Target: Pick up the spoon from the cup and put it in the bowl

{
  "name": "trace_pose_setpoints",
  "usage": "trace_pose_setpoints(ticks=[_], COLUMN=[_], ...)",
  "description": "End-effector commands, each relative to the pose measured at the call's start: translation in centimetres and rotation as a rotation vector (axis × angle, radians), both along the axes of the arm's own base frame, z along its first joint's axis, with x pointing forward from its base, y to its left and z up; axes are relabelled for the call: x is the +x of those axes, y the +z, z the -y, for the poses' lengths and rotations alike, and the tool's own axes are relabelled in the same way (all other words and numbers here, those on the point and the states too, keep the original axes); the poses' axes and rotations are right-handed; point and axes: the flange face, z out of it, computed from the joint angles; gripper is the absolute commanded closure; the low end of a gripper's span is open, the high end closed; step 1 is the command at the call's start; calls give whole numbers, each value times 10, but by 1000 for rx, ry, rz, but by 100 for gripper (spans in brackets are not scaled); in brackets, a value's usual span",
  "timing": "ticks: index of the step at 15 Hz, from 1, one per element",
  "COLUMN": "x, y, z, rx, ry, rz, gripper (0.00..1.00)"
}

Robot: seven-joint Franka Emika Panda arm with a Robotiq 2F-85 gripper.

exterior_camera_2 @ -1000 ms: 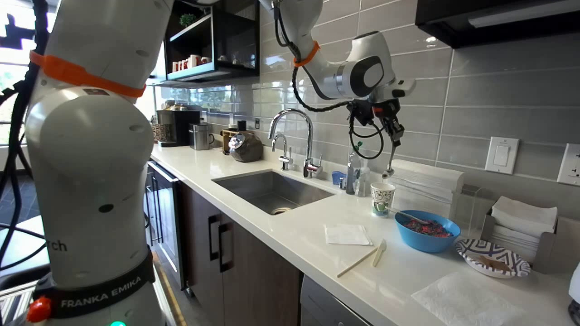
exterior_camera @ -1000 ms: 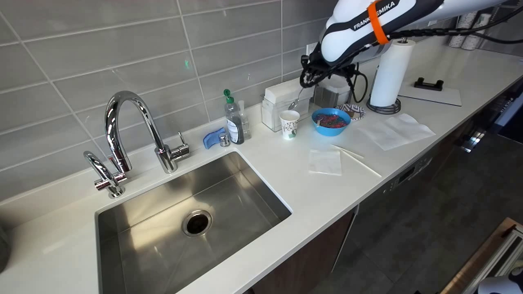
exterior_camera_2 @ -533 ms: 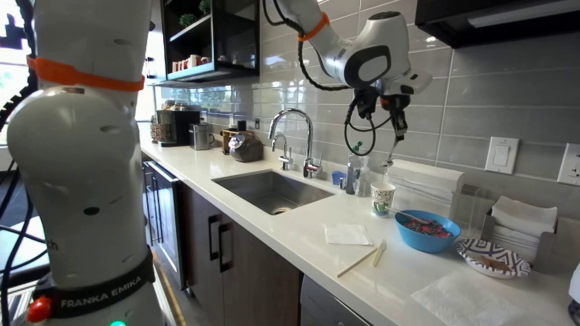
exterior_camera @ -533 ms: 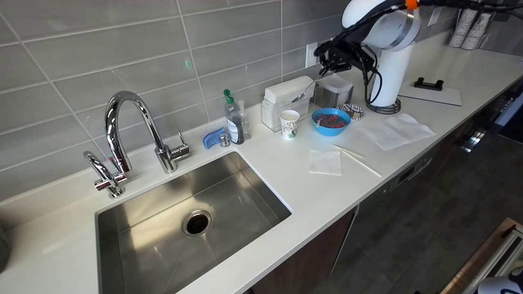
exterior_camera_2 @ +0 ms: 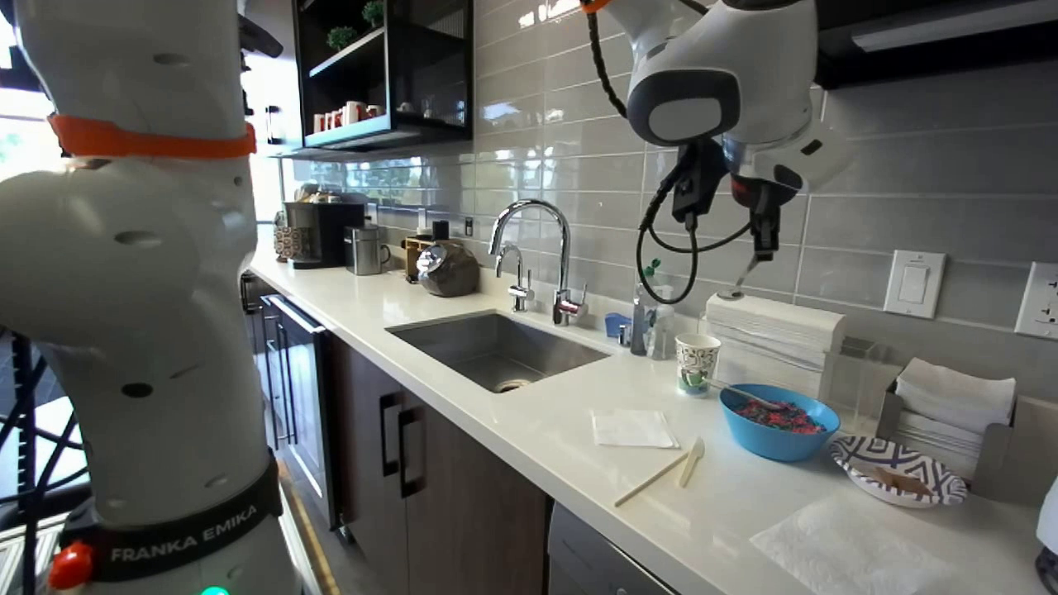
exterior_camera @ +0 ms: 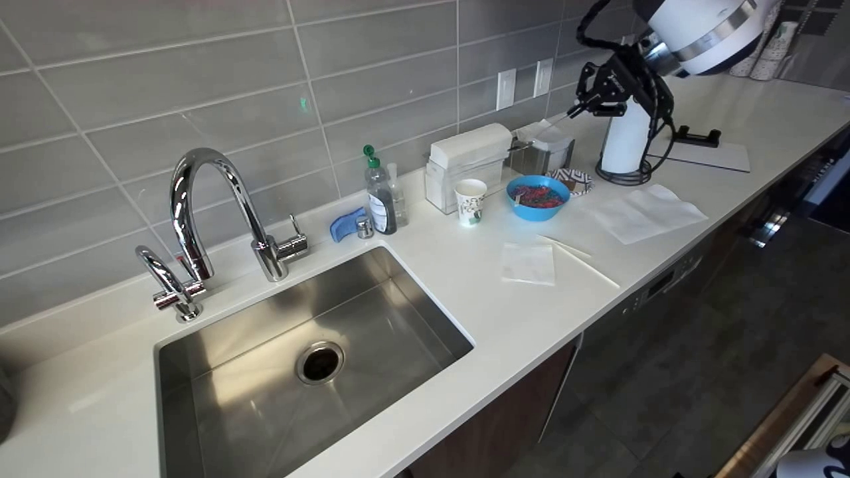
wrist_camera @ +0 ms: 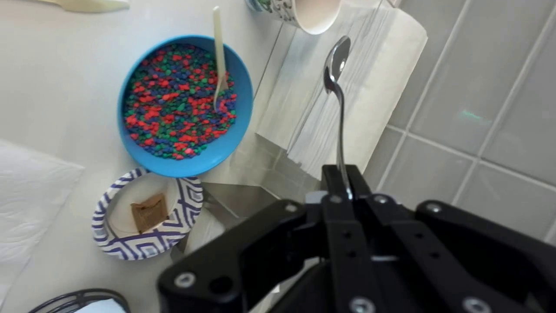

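Note:
My gripper [wrist_camera: 343, 174] is shut on the handle of a metal spoon [wrist_camera: 341, 121]. The spoon shows in both exterior views [exterior_camera: 521, 146] [exterior_camera_2: 734, 291], tilted in the air with its head away from the fingers, near the napkins. The whitish patterned cup [exterior_camera: 470, 204] stands upright on the counter; it also shows at the top of the wrist view [wrist_camera: 319, 13]. The blue bowl [exterior_camera_2: 773, 442] stands beside the cup, holding red, green and blue bits and a pale utensil [wrist_camera: 220, 52]. In the wrist view, the bowl [wrist_camera: 186, 166] lies left of the spoon.
A holder of folded napkins [exterior_camera: 468, 159] stands behind the cup. A patterned paper plate [exterior_camera_2: 901, 471] sits by the bowl. A paper-towel roll [exterior_camera: 624, 143] stands near the arm. The sink [exterior_camera_2: 504, 343] and soap bottle [exterior_camera: 380, 199] are beyond the cup.
My gripper has moved away from the cup toward the paper-towel roll, carrying the spoon. The spoon has tilted nearer to level and no longer hangs by the cup. Cup and bowl have not moved.

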Motion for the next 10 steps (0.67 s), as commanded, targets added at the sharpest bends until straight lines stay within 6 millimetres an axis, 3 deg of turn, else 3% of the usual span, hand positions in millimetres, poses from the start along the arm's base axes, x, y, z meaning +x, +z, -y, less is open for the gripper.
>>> trace_pose_setpoints(ticks=[1, 3, 4, 7, 10], x=[-11, -27, -29, -24, -19], y=[-4, -12, -13, -14, -20], z=[17, 41, 43, 35, 41], rx=[8, 13, 13, 42, 57], ry=[-13, -36, -39, 26, 48], rz=[-10, -23, -25, -42, -49], gripper=[95, 95, 95, 99, 99])
